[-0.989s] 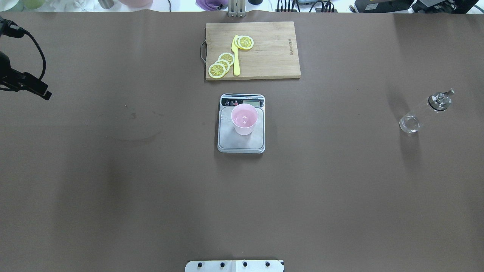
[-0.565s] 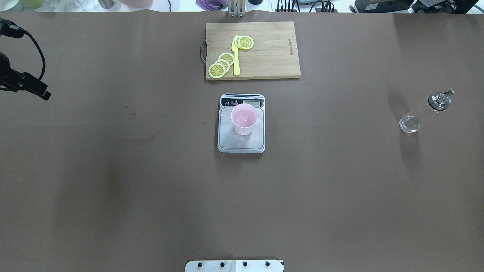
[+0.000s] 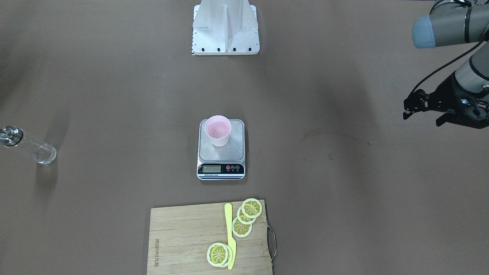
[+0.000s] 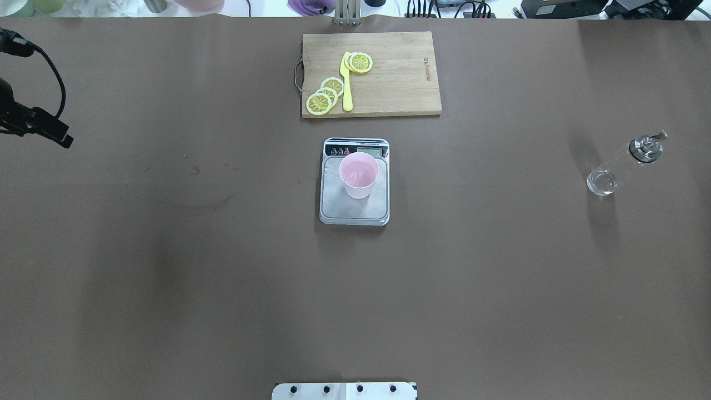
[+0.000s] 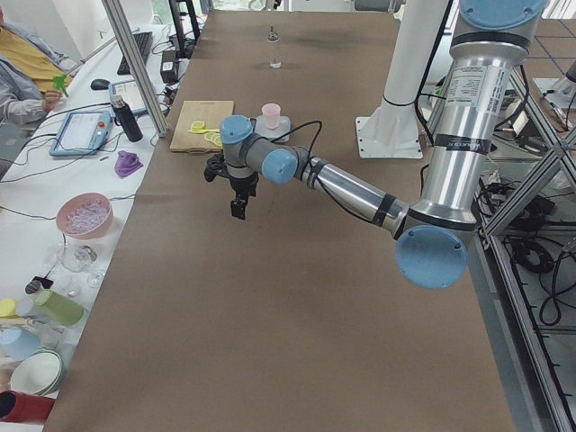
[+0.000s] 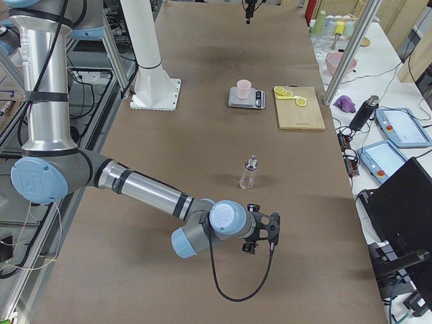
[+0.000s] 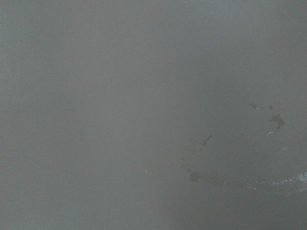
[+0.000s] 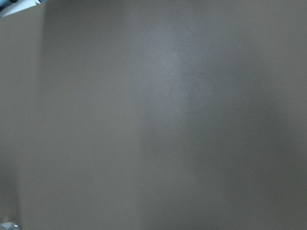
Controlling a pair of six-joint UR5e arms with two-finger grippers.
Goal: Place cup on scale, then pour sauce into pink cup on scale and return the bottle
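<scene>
The pale pink cup (image 4: 359, 175) stands upright on the back half of the silver scale (image 4: 355, 213), also seen as cup (image 3: 217, 131) on scale (image 3: 229, 154). Far off on my right side, the clear glass bottle (image 4: 621, 165) with its chrome cap stands alone on the table, bottle (image 3: 27, 146) and bottle (image 6: 248, 173). My left gripper (image 3: 421, 119) hovers open and empty at the table's left edge. My right gripper (image 6: 264, 231) shows only in the exterior right view, near the bottle and apart from it; it is open.
A wooden cutting board (image 4: 400, 83) with lemon slices (image 4: 325, 95) and a yellow knife (image 4: 346, 83) lies behind the scale. The robot's base plate (image 3: 225, 26) sits at the near table edge. Faint stains (image 4: 194, 169) mark the brown mat left of the scale.
My left gripper has stayed still at the table's left edge. Glints inside the cup have settled. Cup, scale and bottle have not moved.
</scene>
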